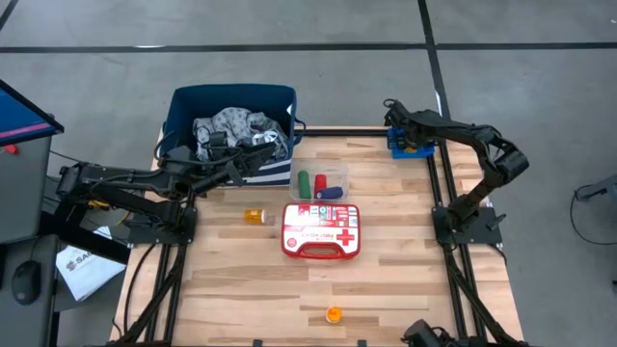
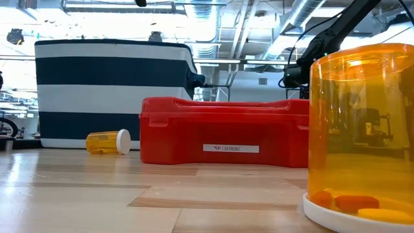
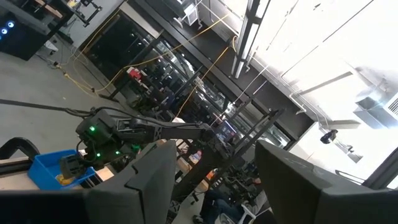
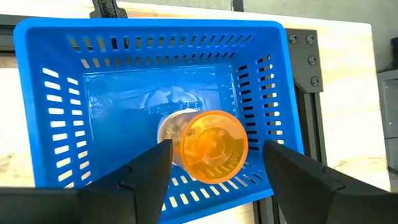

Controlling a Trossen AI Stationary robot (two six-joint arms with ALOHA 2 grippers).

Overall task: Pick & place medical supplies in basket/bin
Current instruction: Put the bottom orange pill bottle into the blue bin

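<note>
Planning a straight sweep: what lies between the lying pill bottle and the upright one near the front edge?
In the high view, only bare table separates lying pill bottle from upright one.

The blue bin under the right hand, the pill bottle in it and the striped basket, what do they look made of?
The bin looks like glossy moulded plastic, with slotted walls. The pill bottle in it looks like translucent orange plastic with a pale cap, probably rigid. The basket seems to be navy and white woven fabric, matte with softly bowed sides.

The first-aid case (image 1: 321, 230) blocks the desk (image 1: 405, 280) centre. Open desk lies between the case and the front-edge pill bottle (image 1: 334, 314). The bin (image 4: 158, 93) at the back right corner is open above, one bottle (image 4: 208, 140) inside.
</note>
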